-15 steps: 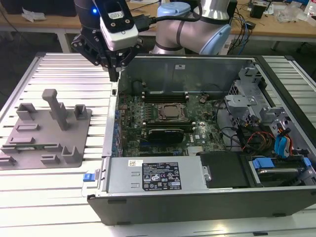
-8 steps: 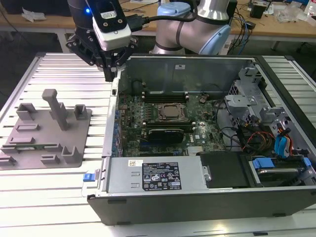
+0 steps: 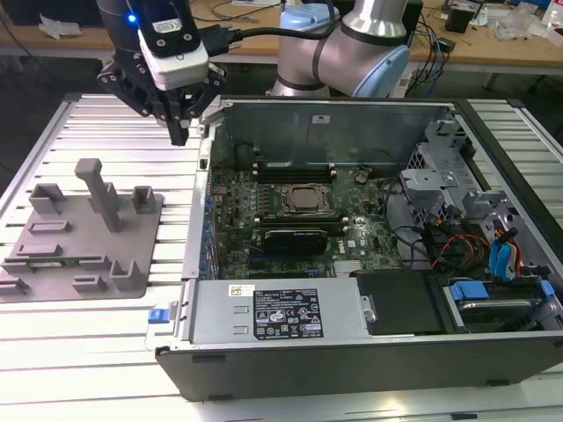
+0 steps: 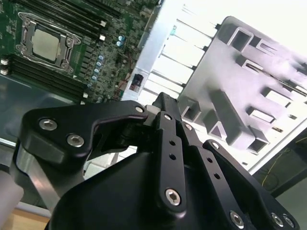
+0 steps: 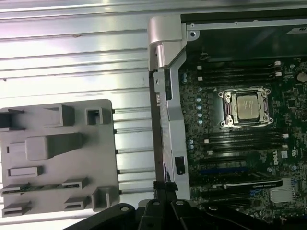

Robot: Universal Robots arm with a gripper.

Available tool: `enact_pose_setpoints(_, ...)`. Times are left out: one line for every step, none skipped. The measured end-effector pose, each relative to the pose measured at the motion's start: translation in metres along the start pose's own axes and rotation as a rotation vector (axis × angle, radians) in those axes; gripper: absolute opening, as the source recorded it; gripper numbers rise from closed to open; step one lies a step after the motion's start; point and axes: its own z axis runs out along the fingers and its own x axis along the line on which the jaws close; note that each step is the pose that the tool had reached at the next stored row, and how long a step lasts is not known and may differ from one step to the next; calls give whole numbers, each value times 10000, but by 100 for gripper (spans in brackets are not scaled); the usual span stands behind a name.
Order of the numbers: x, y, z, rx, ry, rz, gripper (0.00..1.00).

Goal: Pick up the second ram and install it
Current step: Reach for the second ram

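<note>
Closed, empty gripper (image 3: 181, 132) above slatted table (image 3: 106, 123), between grey fixture (image 3: 84, 251) and PC case (image 3: 201, 220) wall.
Exterior view: second ram (image 3: 63, 261) sitting in a fixture slot, well apart from gripper; black expansion card (image 3: 299, 236) inside case. First wrist view: second ram (image 5: 36, 188) in same slot, CPU socket (image 5: 245, 108), memory slots (image 5: 242, 139) flanking it. Second wrist view: fingertips (image 4: 165, 103) pressed together, gripper body blocking part of fixture and motherboard (image 4: 110, 52).

arm (image 3: 361, 44) bent at elbow | gripper (image 3: 182, 132) pointing down | jaws together, empty
</note>
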Motion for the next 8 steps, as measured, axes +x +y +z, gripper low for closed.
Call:
enact_pose_setpoints(43,-3,-1,0,-1,1,8)
enact_pose_setpoints(62,-4,-1,-1,-2,1,8)
enact_pose_setpoints(80,-6,-2,-1,-1,1,8)
enact_pose_setpoints(110,-8,-3,0,-1,1,8)
enact_pose_setpoints(142,-11,-4,0,-1,0,8)
enact_pose_setpoints(161,-12,-4,0,-1,0,8)
enact_pose_setpoints(172,-13,-5,0,-1,0,8)
enact_pose_setpoints(199,-15,-5,0,-1,0,8)
